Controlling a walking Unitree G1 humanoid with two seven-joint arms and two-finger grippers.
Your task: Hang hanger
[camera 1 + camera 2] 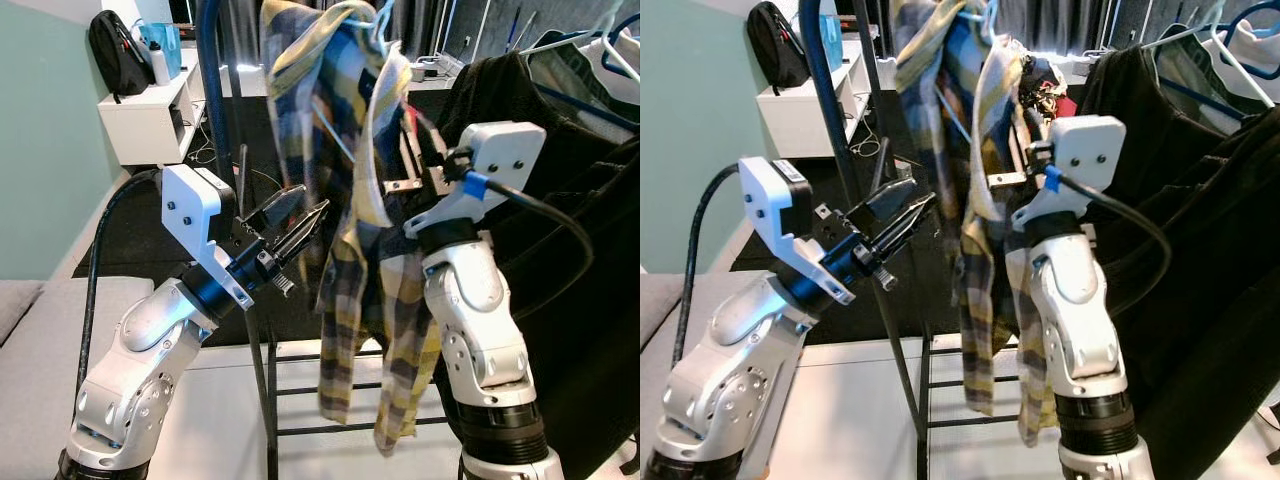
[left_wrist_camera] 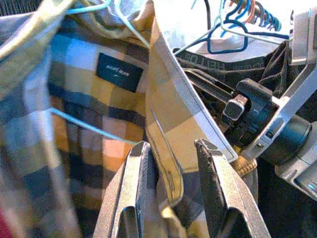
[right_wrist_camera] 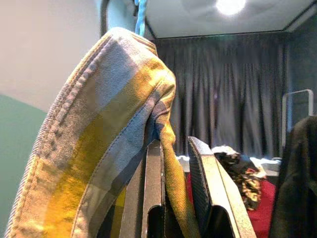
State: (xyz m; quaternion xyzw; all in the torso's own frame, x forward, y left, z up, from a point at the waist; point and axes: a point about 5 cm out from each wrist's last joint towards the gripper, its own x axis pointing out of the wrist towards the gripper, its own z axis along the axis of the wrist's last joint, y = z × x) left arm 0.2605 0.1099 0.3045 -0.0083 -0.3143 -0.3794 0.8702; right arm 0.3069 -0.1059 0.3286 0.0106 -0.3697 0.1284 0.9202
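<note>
Plaid woven shirt (image 1: 350,200) on thin blue wire hanger (image 2: 84,126); I see right gripper (image 3: 176,198) open around its stitched edge; left gripper (image 1: 300,225) fingers apart beside it.

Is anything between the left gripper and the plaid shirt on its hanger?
Nothing visible. The left gripper is open right at the plaid shirt, with the shirt's front edge hanging between its fingers in the wrist view. The right gripper already has shirt fabric between its fingers.
</note>
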